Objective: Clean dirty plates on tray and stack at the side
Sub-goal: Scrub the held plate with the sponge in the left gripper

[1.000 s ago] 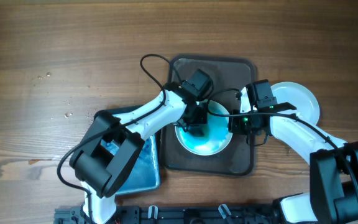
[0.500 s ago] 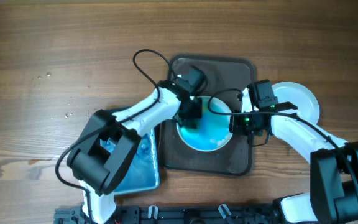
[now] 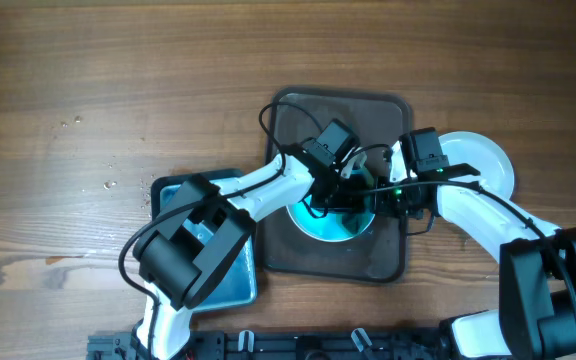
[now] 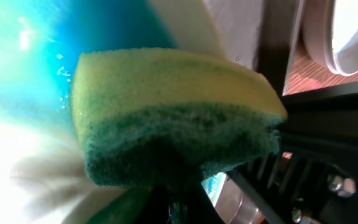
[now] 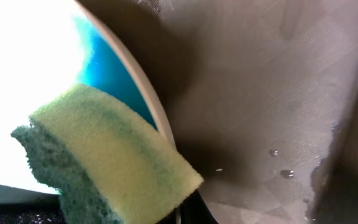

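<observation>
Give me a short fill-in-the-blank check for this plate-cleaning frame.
The left arm carries a yellow and ____ sponge.
The plate on the tray is smeared ____.
A clean white plate lies off the tray, beside the ____ arm.
Missing words: green; blue; right.

A yellow sponge (image 4: pixel 173 112) with a green scouring layer fills the left wrist view, wet and stained blue. On the wooden counter (image 3: pixel 88 80), a teal-blue tub (image 3: pixel 240 265) with a dark rim sits near the front edge, with water droplets (image 3: pixel 108 185) scattered well to its left.
</observation>
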{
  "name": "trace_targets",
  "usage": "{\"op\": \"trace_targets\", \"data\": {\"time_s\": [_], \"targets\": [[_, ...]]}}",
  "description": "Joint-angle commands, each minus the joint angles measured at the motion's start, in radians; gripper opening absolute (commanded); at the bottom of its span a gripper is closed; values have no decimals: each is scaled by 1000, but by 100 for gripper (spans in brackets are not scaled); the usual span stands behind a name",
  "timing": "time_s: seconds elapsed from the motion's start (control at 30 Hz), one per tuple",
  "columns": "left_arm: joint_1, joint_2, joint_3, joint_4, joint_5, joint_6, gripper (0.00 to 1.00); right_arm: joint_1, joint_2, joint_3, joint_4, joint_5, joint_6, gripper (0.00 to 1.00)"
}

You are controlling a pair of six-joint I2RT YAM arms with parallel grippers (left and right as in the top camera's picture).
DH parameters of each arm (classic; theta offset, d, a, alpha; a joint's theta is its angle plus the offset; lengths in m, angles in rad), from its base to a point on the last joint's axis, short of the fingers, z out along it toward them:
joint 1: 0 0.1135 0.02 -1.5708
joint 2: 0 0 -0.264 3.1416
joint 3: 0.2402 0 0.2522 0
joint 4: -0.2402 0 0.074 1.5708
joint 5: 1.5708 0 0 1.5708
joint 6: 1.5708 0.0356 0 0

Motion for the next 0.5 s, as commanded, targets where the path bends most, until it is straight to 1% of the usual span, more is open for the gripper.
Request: {"op": "trace_targets", "data": {"time_s": [0.0,0.07,0.17,0.3,0.47], "targets": [[14,32,-23,-119,15,8,4,13,41,-27,-8,60,-3,4],[53,25,-23,-186,-69,8,4,13,41,-27,-8,60,-3,4],[120,0,-23,-297,-267,8,4,13,41,-27,-8,57,-3,4],[169,-41,-23,-384,-520,4,4,13,41,-27,-7,57,-3,4],[178,-88,-23,-431,-704,2,4,13,41,-27,-7,57,-3,4]]}}
